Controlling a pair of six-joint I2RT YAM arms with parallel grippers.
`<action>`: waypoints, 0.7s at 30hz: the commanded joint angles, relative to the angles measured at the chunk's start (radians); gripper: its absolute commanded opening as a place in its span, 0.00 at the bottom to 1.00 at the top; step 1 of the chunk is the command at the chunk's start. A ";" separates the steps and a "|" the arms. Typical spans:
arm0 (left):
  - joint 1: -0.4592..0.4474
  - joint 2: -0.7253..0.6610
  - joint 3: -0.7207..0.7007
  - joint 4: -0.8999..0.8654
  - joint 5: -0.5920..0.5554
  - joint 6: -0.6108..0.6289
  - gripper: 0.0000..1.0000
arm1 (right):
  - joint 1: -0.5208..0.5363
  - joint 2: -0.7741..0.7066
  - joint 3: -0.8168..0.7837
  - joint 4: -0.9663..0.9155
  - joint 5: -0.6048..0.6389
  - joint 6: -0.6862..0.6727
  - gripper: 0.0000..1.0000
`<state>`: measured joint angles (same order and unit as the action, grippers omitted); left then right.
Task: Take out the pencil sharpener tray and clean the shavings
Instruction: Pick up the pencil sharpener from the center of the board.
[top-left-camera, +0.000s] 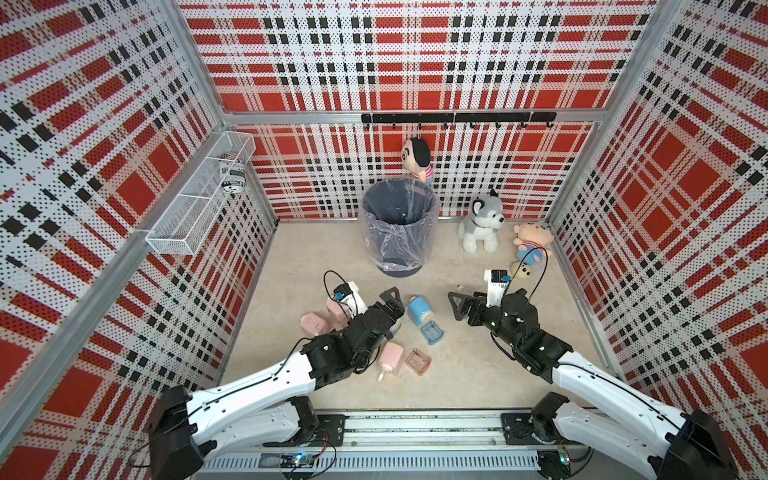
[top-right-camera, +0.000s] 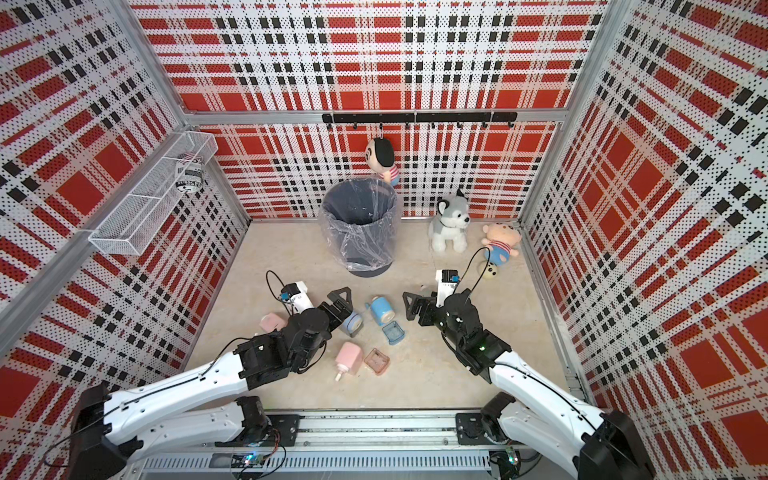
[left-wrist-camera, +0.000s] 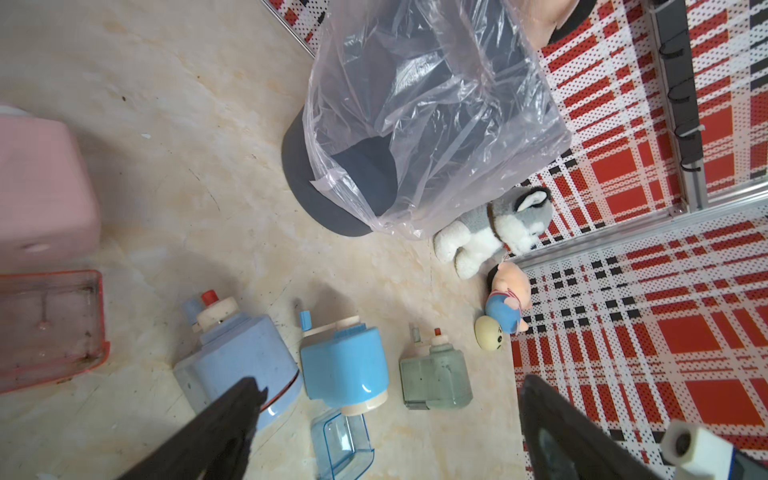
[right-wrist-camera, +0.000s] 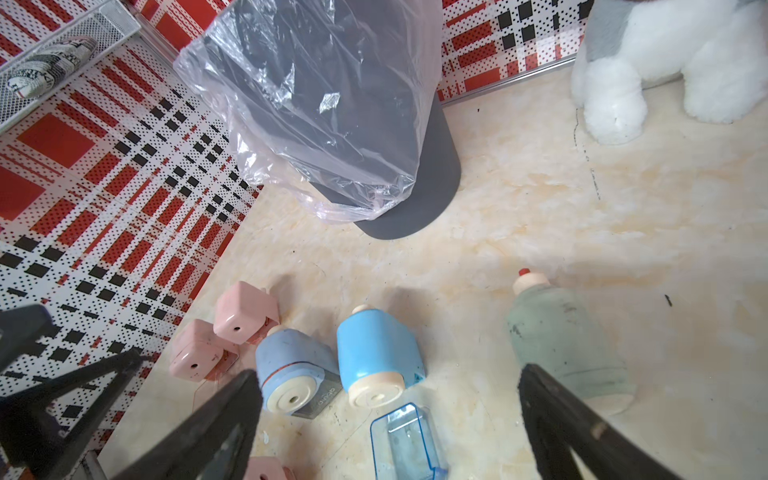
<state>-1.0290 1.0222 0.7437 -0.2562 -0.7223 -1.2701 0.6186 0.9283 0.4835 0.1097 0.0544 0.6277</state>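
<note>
Between the claws: middle sharpener (top-left-camera: 417, 311), with left claw (top-left-camera: 395, 309) and right claw (top-left-camera: 457, 308) on either side.
Base side of it: loose tray (top-left-camera: 431, 333), just beside it.
Ahead of both claws: bin (top-left-camera: 395, 245); plush dog (top-left-camera: 482, 226) to the bin's right.
Beneath right claw: another sharpener (right-wrist-camera: 565, 353), seemingly lying on its side.
Beneath left claw: third sharpener (top-right-camera: 353, 324).

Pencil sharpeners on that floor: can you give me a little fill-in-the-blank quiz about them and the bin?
The loose tray beside the bright blue sharpener is ___ in colour.
The reddish tray lies beside a ___ sharpener.
The bin is lined with a clear ___ bag.
Missing words: blue; pink; plastic.
</note>
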 joint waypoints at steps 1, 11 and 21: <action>-0.018 0.057 0.061 -0.157 -0.071 -0.131 0.98 | -0.006 -0.009 -0.029 0.064 -0.023 -0.041 1.00; -0.025 0.248 0.226 -0.415 -0.033 -0.331 0.98 | -0.008 -0.016 -0.137 0.209 -0.017 -0.068 1.00; -0.005 0.373 0.308 -0.492 0.072 -0.390 0.98 | -0.008 0.054 -0.170 0.289 -0.001 -0.049 1.00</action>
<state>-1.0443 1.3693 1.0153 -0.6991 -0.6952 -1.6390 0.6147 0.9718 0.3126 0.3424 0.0475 0.5739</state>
